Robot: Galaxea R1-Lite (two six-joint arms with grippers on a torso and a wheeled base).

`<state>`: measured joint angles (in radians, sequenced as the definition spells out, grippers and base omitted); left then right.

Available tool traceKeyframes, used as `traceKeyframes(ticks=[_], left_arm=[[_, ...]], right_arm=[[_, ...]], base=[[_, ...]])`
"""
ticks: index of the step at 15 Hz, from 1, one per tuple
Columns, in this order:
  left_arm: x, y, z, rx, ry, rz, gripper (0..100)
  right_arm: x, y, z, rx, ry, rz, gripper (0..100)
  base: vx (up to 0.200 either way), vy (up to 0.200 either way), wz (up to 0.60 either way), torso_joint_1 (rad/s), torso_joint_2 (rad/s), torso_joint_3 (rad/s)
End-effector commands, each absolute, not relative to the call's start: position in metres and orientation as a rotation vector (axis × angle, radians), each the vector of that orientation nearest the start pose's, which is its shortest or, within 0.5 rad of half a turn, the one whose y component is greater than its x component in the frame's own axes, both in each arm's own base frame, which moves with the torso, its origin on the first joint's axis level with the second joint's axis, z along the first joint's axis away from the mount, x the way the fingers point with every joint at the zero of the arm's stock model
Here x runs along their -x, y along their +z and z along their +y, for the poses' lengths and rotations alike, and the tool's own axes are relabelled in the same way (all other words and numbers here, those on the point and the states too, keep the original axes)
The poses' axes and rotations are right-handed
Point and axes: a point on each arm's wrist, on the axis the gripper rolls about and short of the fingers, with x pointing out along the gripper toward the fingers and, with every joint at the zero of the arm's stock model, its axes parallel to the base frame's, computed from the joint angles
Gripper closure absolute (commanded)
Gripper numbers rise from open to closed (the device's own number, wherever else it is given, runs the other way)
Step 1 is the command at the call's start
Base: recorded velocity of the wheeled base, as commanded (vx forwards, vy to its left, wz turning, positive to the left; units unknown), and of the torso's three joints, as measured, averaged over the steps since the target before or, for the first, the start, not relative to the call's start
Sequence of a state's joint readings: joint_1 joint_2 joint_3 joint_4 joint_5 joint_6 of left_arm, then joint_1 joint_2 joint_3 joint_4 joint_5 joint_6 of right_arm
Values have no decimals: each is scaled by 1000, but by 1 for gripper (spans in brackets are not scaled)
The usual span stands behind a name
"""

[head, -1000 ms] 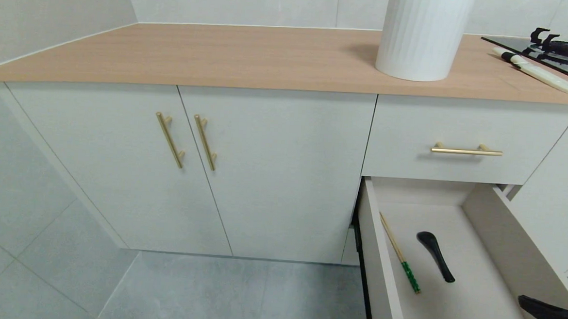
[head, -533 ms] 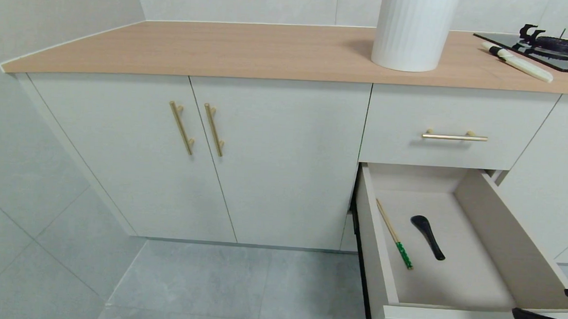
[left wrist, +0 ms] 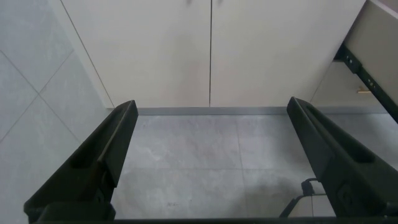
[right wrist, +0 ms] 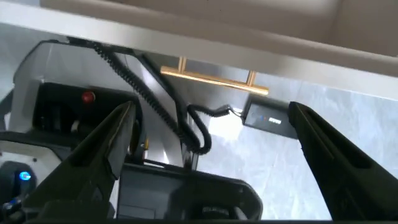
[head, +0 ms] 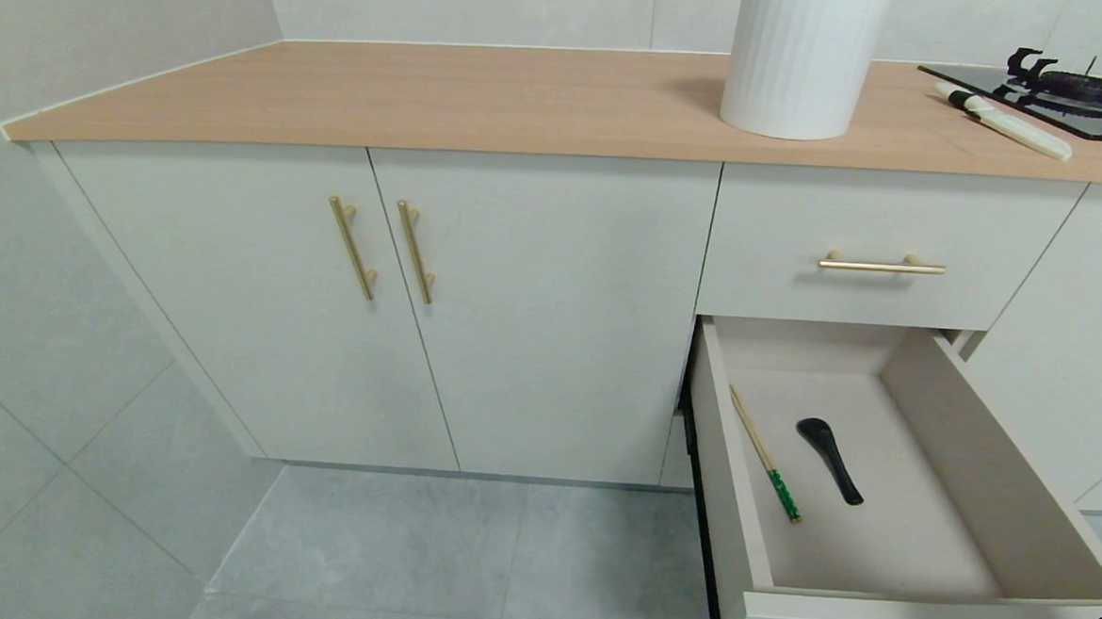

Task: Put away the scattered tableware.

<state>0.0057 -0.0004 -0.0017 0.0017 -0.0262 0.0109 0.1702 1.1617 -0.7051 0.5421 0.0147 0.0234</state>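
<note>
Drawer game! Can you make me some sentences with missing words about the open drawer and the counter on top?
1. The long-handled spoon lying in the open white drawer is ____.
2. The wooden chopsticks beside it have ____ ends.
3. The tall white ribbed container stands ____ the wooden countertop.

Missing words: black; green; on.
</note>
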Motion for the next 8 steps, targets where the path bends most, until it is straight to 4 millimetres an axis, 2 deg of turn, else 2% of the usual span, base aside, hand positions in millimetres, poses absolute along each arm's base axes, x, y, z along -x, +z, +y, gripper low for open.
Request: traceKeyframes(ticks=[1, 2, 8], left_arm=[[23, 76, -1, -11, -20, 0, 0], [23, 76, -1, -11, -20, 0, 0], [23, 76, -1, -11, -20, 0, 0]], right_arm=[[-130, 178, 23, 60, 157, 1051, 0], [-131, 177, 23, 64, 158, 1077, 0], [-157, 145, 39, 76, 161, 1313, 0]], base=[[0, 0, 0, 0, 0, 0], [0, 0, 0, 0, 0, 0], [0, 0, 0, 0, 0, 0]])
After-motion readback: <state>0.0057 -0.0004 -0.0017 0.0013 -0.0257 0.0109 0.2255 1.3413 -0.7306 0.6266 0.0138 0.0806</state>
